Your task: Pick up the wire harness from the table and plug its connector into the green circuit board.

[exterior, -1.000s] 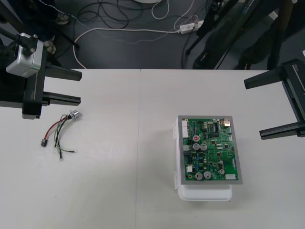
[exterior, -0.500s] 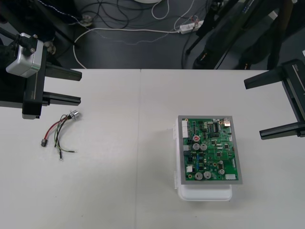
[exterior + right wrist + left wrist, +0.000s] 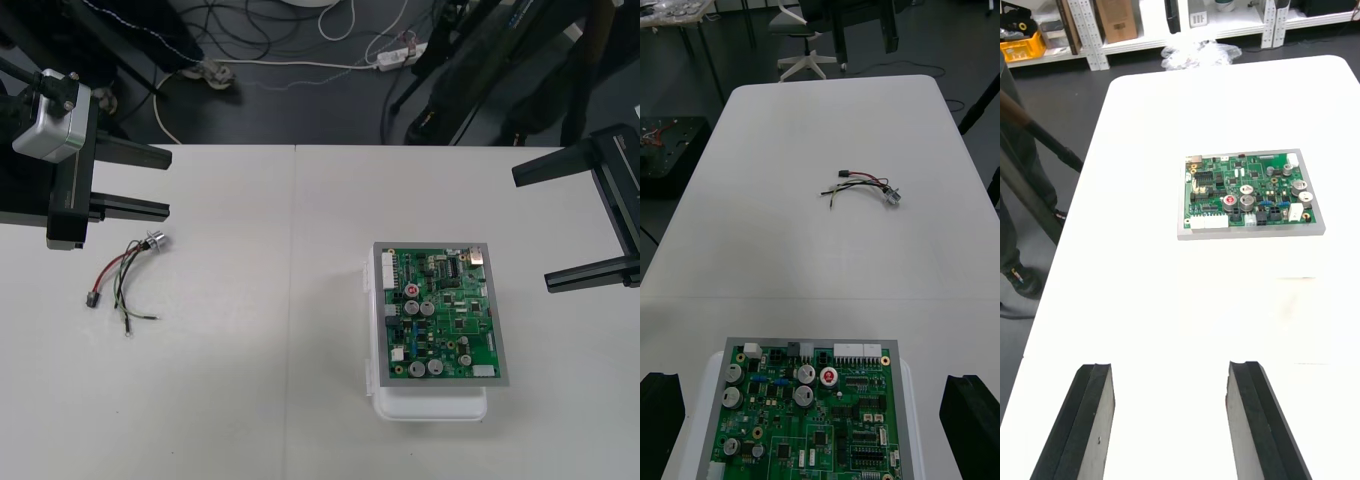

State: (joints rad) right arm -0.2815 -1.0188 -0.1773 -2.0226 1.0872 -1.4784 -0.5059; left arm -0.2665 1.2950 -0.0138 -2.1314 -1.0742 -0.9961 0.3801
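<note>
On the table [image 3: 250,400] lie one harness [image 3: 124,276] and one board [image 3: 440,315]; left end effector [image 3: 168,182] and right end effector [image 3: 531,229] both released.

The front view looks steeply down from high over the plain light table [image 3: 250,400]. The left wrist view faces across it, with the green circuit board on a white base [image 3: 1251,199] well ahead of the jaws of the left gripper [image 3: 1170,367]. The right wrist view sees that board close, between the jaws of the right gripper [image 3: 812,379].
</note>
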